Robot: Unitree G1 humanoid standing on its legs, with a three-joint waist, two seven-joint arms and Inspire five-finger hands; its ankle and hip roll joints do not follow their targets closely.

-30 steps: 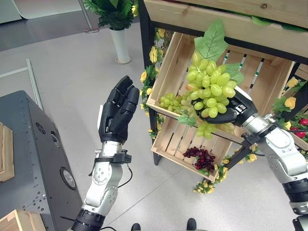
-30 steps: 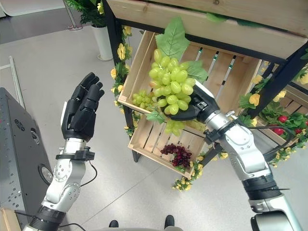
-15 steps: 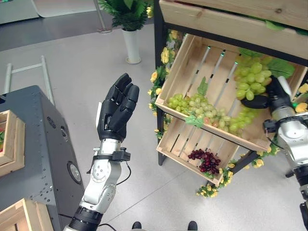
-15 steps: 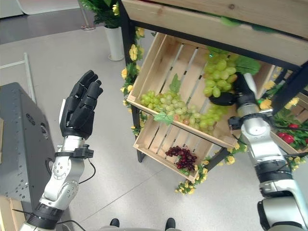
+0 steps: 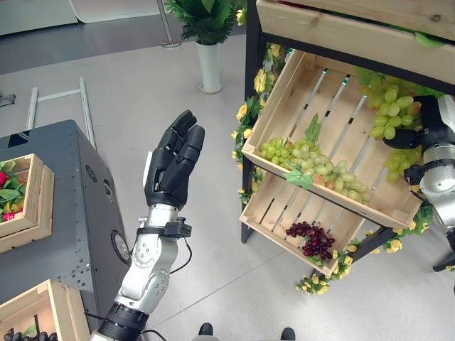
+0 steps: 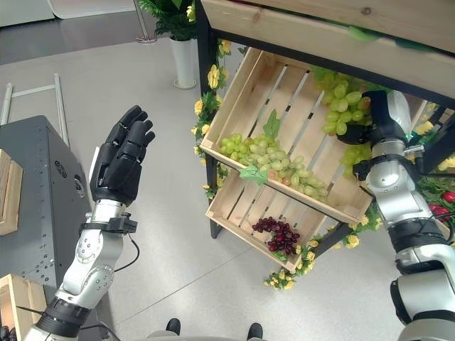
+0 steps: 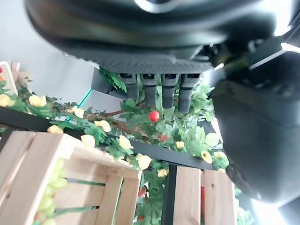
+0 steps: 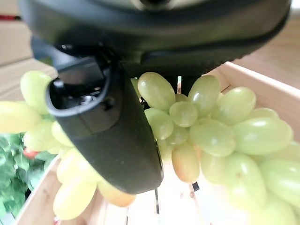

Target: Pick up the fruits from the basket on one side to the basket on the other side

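My right hand (image 5: 418, 135) is shut on a bunch of green grapes (image 5: 390, 109), held up at the right end of the upper wooden crate (image 5: 284, 92). In the right wrist view the thumb (image 8: 104, 136) lies across the green grapes (image 8: 213, 136). Another long bunch of green grapes (image 5: 313, 163) lies along that crate's front board. A dark purple bunch (image 5: 310, 239) rests in the lower crate (image 5: 264, 206). My left hand (image 5: 173, 165) is raised over the floor, left of the crates, open, its straight fingers (image 7: 161, 89) holding nothing.
A grey cabinet (image 5: 67, 213) at the left carries wooden crates (image 5: 25, 206), one with red fruit and leaves. A potted plant (image 5: 210, 42) stands behind. A wooden shelf board (image 5: 341, 28) overhangs the upper crate. Yellow flowers (image 5: 250, 106) trim the stand's black frame.
The camera has panned, shifting the whole scene rightward. My right hand has carried its green bunch from the crate's front middle to its right end. The left hand holds its pose.
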